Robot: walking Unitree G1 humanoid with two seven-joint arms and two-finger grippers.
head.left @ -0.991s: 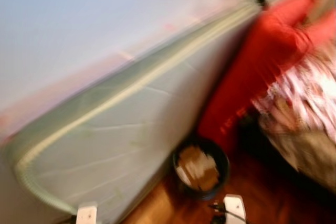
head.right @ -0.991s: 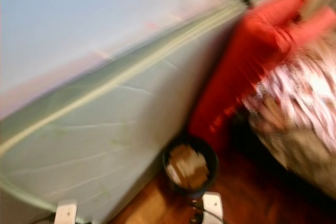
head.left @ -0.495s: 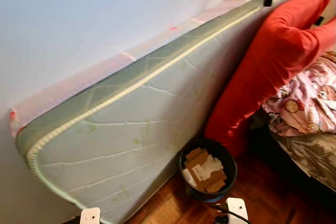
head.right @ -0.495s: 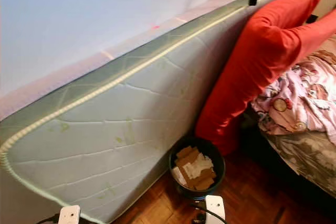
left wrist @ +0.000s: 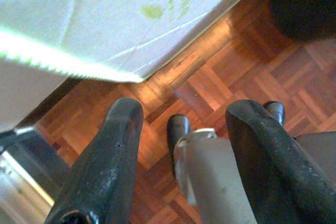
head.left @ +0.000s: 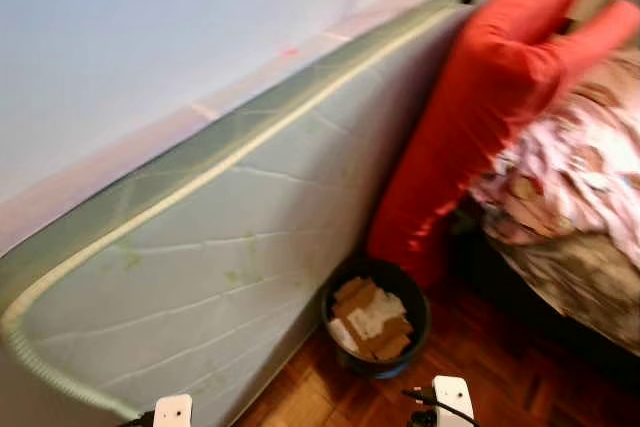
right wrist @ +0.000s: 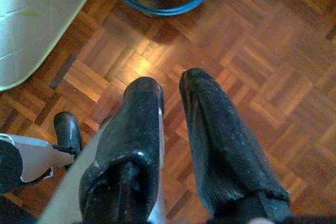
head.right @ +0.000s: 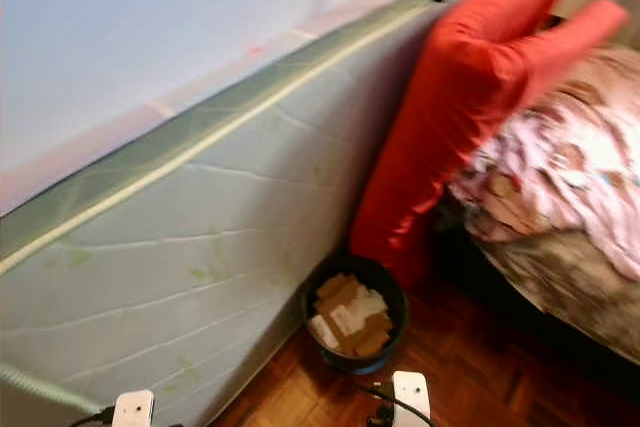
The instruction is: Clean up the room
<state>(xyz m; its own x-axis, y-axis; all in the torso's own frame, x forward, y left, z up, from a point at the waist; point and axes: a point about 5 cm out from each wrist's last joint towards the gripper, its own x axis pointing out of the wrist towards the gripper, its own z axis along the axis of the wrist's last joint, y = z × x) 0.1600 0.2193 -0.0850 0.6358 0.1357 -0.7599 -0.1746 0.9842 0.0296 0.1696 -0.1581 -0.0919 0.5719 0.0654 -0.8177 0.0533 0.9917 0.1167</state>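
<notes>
- A pale green mattress (head.left: 220, 247) stands on its long edge, leaning against the white wall (head.left: 150, 37).
- A long red pillow (head.left: 470, 117) leans upright against the mattress's far end, its top bent over toward the bed (head.left: 570, 197).
- The bed lies on the right, covered with a pink patterned blanket (head.left: 580, 167) over a darker patterned cover.
- A dark round bin (head.left: 375, 319) sits on the wood parquet floor (head.left: 500, 367), at the foot of the pillow and just beside the mattress's lower edge.
- The bin holds flat pieces of brown cardboard (head.left: 362, 299) and some white paper (head.left: 378, 317).
- The left gripper (left wrist: 184, 124) hangs low over the floor near the mattress's corner; its two fingers (left wrist: 110, 150) are spread wide, with nothing between them.
- The right gripper (right wrist: 170, 87) points down at the parquet just near the bin's blue-banded base; its fingers (right wrist: 210, 124) stand narrowly apart and hold nothing.
- The robot's black feet show on the floor beneath both grippers.
- The head views are somewhat blurred.
</notes>
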